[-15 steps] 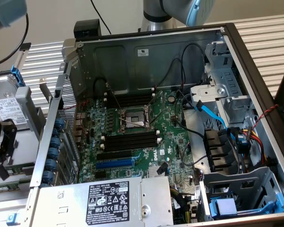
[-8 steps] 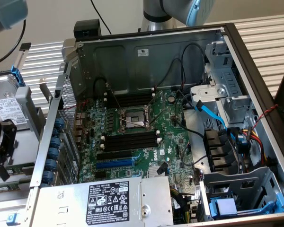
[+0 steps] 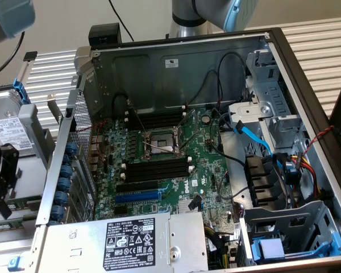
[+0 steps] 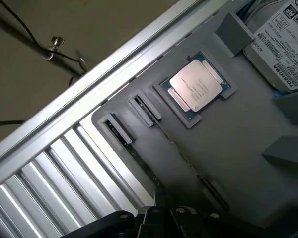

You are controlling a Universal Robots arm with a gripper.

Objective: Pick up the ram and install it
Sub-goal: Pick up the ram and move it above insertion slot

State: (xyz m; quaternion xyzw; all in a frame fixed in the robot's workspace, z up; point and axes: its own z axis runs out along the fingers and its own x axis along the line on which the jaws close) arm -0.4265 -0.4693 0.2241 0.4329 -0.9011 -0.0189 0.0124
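Gripper [image 4: 164,218] is sitting nearest the wrist camera; its dark fingers [image 4: 185,216] are pressing narrow together, closed on themselves; it is hovering over a grey tray [image 4: 248,129], near one end of the ram [image 4: 181,153]. Ram is standing on edge in a long thin slot of that tray, green edge just showing, running from a clip beside the processor [image 4: 196,87] toward the fingers; whether they are touching it I cannot tell. Processor is lying flat in a square recess, metal lid up, just beside the ram's slot; a second short clip [image 4: 116,130] is sitting parallel, nearer the tray's edge; a hard drive [image 4: 288,34] with a white label is lying past the processor. Tray is resting on the ribbed aluminium counter [image 4: 54,173]; a black cable [image 4: 20,32] is trailing over the brown surface beyond.

From the exterior view: an open computer case [image 3: 176,74] is lying on the counter; its motherboard [image 3: 210,165] is facing up; black memory slots [image 3: 156,169] are flanking the processor socket [image 3: 162,142]; a blue expansion slot [image 3: 137,197] is sitting below them; the power supply [image 3: 131,239] is lying nearest that camera; tray and hard drive are sitting outside the case, at the exterior view's left.
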